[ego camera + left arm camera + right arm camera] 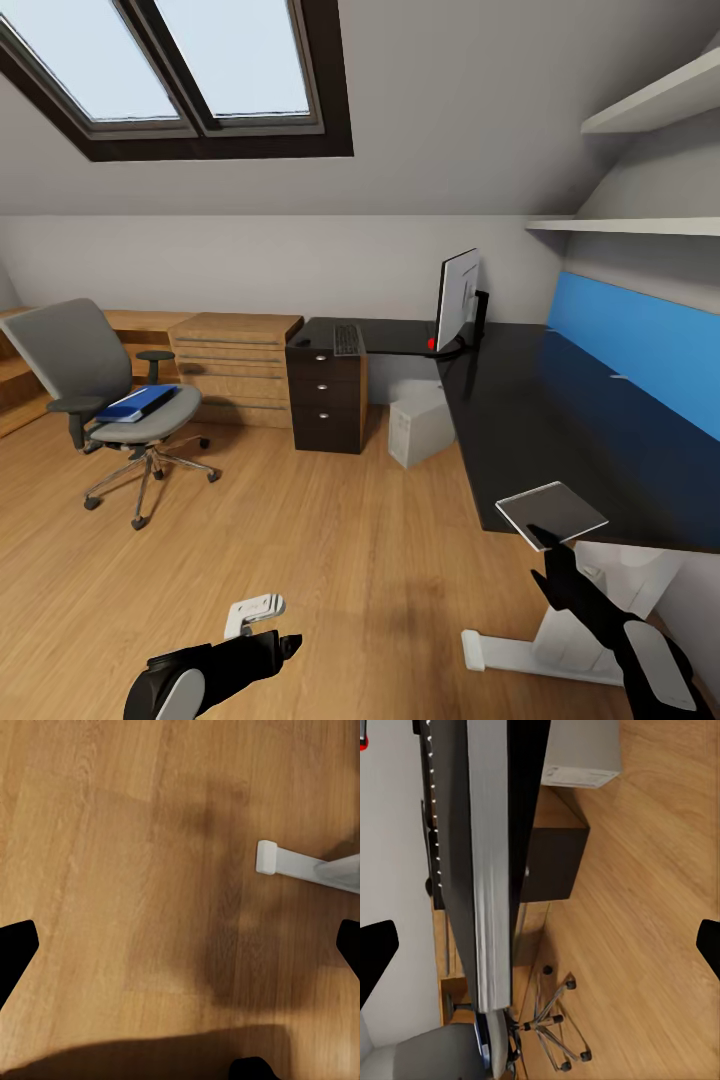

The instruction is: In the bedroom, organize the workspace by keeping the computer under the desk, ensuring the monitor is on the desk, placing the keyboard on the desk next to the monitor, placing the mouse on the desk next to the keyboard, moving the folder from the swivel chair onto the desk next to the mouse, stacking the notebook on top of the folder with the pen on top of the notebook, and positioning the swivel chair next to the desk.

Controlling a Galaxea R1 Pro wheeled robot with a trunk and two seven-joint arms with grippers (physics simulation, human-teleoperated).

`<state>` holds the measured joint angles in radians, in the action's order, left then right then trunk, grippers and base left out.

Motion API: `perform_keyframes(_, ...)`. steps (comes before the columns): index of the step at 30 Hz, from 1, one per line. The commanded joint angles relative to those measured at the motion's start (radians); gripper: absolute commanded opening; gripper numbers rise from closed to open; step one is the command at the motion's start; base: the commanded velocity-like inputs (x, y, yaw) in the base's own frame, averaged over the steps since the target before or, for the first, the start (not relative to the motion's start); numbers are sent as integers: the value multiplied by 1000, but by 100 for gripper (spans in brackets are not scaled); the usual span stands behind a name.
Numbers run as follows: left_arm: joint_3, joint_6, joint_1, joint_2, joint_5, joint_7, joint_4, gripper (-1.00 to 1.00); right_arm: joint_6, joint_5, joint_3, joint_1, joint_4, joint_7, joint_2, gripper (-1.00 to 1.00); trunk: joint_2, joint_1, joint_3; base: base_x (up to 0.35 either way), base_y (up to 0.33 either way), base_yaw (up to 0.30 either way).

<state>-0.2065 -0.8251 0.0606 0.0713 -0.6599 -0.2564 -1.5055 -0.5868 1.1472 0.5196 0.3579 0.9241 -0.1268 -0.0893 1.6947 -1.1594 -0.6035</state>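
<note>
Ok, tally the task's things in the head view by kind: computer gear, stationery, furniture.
Computer gear I can make out: 3 (monitor, keyboard, computer)
Stationery: 2 (folder, notebook)
Furniture: 2 (swivel chair, desk)
Total: 7

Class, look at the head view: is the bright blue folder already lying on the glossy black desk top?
No: the bright blue folder lies on the seat of the grey swivel chair, away from the glossy black desk.
</note>
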Motion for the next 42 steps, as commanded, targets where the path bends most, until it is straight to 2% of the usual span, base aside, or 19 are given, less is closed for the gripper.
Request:
perform_keyframes(1,-2,-1,1,1,-10,-10,-1,100,-6,-1,3,1,-1,-3,0,100,1,0,-1,0,0,0)
perform_keyframes(18,-2,-1,1,1,-11,-8,-1,100,-8,-3,2,1,0,-4,0,100,1,0,-1,0,0,0)
perform_keyframes(21,-1,-1,1,1,-10,-11,-1,100,-8,-3,2,1,0,-5,0,100,-20,12,8,0,0,0)
perform_keyframes(42,-2,-2,1,-1,-12,-10,-1,100,-4,-4,1,1,7,-11,-1,100,-20,12,8,0,0,0)
